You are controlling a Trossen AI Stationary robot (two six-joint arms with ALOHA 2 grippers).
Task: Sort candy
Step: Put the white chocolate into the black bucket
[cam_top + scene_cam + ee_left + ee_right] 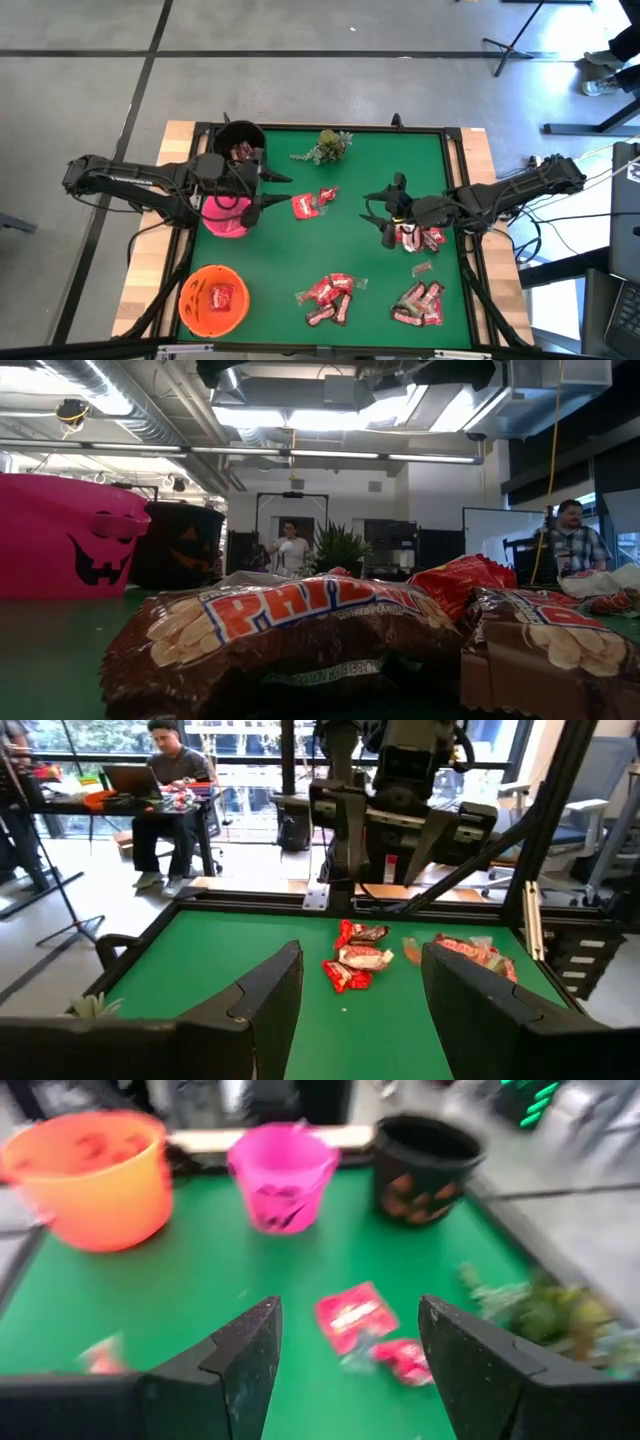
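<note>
Small wrapped candy lies on the green table top: two red packets (310, 203) in the middle, a pile (422, 238) under my right arm, and two piles (330, 295) (420, 303) near the front edge. My left gripper (268, 196) is open and empty beside the pink bucket (228, 212), its fingers pointing toward the table's right; its wrist view shows both fingers apart (365, 1010). My right gripper (378, 215) is open and empty, above the table between the right pile and the red packets (355, 1318), pointing toward the table's left (350, 1370).
A black bucket (240, 145) at the far left holds some candy. An orange bucket (213, 298) at the near left holds red packets. A green leafy sprig (328, 145) lies near the far edge. A brown bar (290, 630) fills the low view. People sit beyond the table (170, 770).
</note>
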